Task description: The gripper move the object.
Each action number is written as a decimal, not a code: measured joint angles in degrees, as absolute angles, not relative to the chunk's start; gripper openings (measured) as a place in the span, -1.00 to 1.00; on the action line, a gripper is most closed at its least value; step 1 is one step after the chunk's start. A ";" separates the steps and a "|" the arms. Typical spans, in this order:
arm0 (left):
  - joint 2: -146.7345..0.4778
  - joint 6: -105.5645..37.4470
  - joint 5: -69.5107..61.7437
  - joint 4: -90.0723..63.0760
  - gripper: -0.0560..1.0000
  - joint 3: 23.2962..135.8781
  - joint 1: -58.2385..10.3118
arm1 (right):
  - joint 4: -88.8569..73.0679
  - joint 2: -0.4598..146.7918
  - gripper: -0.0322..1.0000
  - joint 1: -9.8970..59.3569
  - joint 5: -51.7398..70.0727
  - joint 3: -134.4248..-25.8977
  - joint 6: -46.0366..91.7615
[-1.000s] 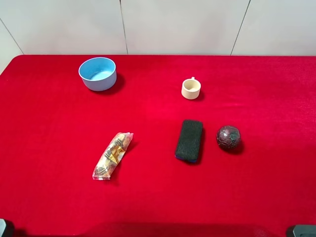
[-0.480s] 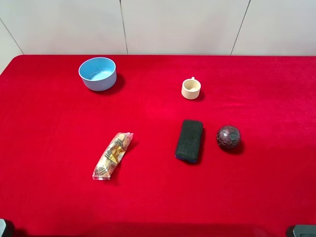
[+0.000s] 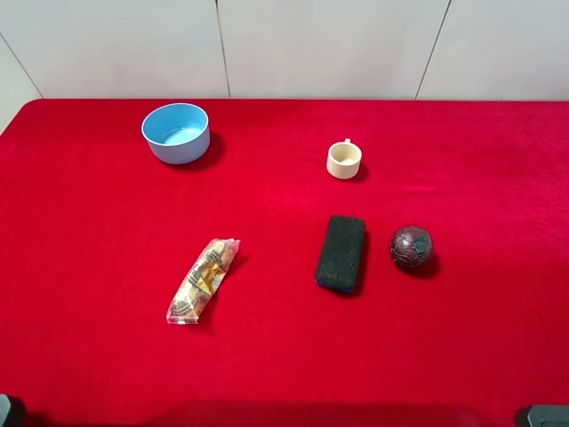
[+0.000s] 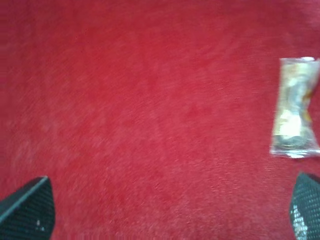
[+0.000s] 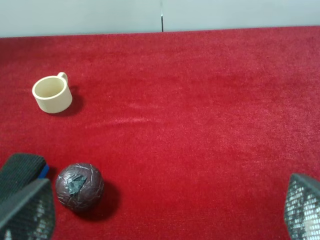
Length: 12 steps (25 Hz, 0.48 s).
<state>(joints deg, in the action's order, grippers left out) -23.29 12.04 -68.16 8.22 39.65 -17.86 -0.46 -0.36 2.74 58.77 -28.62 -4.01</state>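
With both grippers being held wide open at the table's near edge, the sponge, lying untouched between the snack packet and the dark ball, is probably best being approached by the right gripper, clear of that ball.

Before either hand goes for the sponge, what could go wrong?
1. The dark ball sits close beside the sponge on its right; the right hand, open, could nudge it, and it looks free to roll.
2. The sponge lies flat on the red cloth, so low fingertips may snag the fabric.
3. The left hand, open, faces the snack packet, not the sponge; it might pick the wrong item.
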 joint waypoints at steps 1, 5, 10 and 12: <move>-22.13 12.04 -68.16 8.16 0.86 38.35 -16.27 | -0.46 -0.36 0.41 2.74 58.77 -28.62 -4.01; -17.34 11.73 -64.18 7.05 0.86 33.35 -10.52 | -0.46 -0.36 0.41 2.74 58.77 -28.62 -4.01; -11.77 6.45 -61.10 4.05 0.86 28.69 -3.68 | -0.46 -0.36 0.41 2.74 58.77 -28.62 -4.01; -9.56 2.72 -61.10 2.03 0.86 28.25 -1.21 | -0.46 -0.36 0.41 2.74 58.77 -28.62 -4.01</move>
